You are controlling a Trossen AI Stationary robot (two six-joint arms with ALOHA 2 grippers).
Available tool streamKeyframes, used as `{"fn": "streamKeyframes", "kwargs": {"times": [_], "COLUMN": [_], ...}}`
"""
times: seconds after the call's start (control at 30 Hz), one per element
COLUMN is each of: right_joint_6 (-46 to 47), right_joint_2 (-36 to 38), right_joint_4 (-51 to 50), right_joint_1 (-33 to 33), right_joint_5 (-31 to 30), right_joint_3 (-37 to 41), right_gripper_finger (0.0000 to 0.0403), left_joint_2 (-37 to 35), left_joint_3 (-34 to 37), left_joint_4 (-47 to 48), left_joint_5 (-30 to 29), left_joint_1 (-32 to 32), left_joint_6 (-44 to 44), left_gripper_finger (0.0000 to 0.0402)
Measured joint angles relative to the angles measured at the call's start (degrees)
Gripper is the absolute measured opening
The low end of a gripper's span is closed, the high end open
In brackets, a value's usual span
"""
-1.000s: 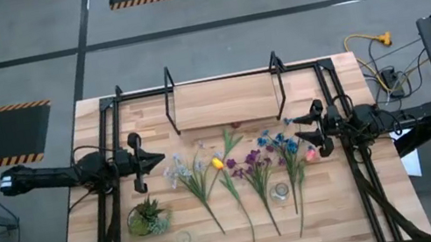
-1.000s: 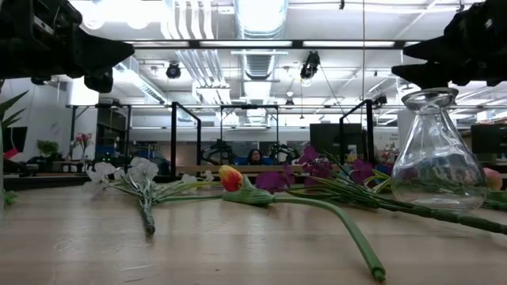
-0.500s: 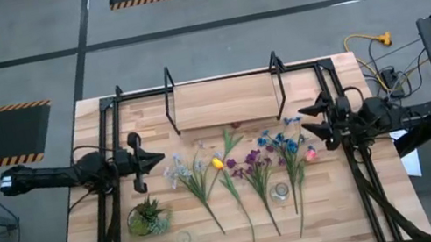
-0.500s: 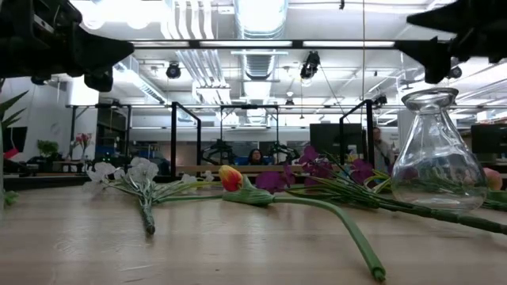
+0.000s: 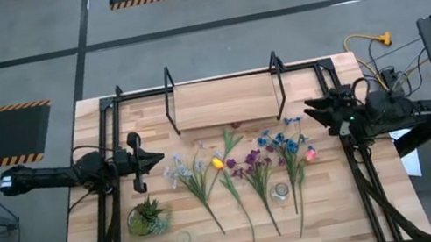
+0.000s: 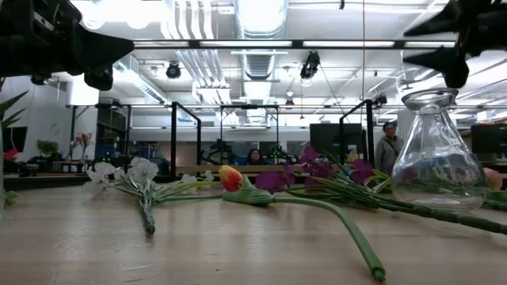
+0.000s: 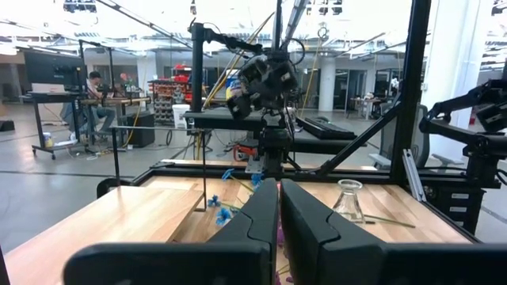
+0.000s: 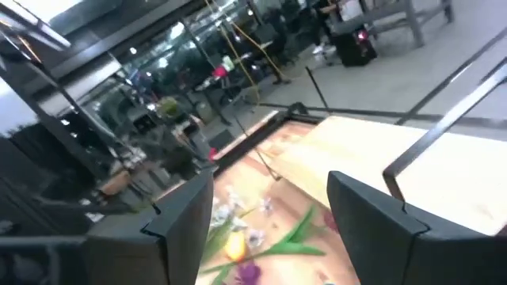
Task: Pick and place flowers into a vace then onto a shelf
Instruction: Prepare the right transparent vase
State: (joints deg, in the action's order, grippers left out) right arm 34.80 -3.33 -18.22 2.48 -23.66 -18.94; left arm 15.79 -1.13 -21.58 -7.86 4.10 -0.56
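Your flowers (image 5: 247,173) lie fanned on the tabletop (image 5: 339,215) just in front of the shelf (image 5: 225,101), none picked up. The vace (image 5: 280,191) stands empty among their stems, farther from the shelf. Your right hand (image 5: 314,112) hovers spread, holding nothing, off the shelf's right front corner. Your left hand (image 5: 156,159) waits pressed together off its left front corner.

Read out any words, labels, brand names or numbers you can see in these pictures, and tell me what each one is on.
No text can be read in any view.
The vase, the flowers, the shelf and both arms show no label or marking.
The screens in the room behind the table are too small and blurred to read.
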Motion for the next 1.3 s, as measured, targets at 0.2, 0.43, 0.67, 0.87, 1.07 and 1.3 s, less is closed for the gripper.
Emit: {"fn": "streamKeyframes", "kwargs": {"times": [0.2, 0.43, 0.67, 0.87, 1.07, 1.3], "right_joint_6": [3.01, 6.48, 12.75, 20.65, 24.84, 27.10], "right_joint_2": [-8.03, -24.35, -35.20, -41.75, -47.15, -53.08], "right_joint_4": [0.01, -10.27, -26.07, -39.78, -44.21, -44.99], "right_joint_1": [0.73, 2.89, 2.93, 2.93, 2.91, 2.93], "right_joint_5": [2.88, 4.55, 4.61, 4.63, 6.85, 11.82], "right_joint_3": [-5.36, -18.61, -34.50, -42.29, -45.04, -48.26], "right_gripper_finger": [0.0237, 0.0237, 0.0237, 0.0237, 0.0237, 0.0235], "left_joint_2": [-0.02, 0.02, -0.07, -0.07, -0.07, -0.07], "left_joint_3": [0.00, 0.01, -0.23, -0.24, -0.24, -0.24], "left_joint_4": [-0.02, -0.02, -0.04, -0.07, -0.07, -0.07], "left_joint_5": [-0.01, 0.00, 0.00, 0.00, 0.00, 0.00], "left_joint_1": [0.01, 0.00, 0.01, 0.02, 0.00, 0.01], "left_joint_6": [0.00, 0.00, 0.00, 0.00, 0.00, 0.00], "left_gripper_finger": [0.0000, 0.0000, 0.0000, 0.0000, 0.0000, 0.0000]}}
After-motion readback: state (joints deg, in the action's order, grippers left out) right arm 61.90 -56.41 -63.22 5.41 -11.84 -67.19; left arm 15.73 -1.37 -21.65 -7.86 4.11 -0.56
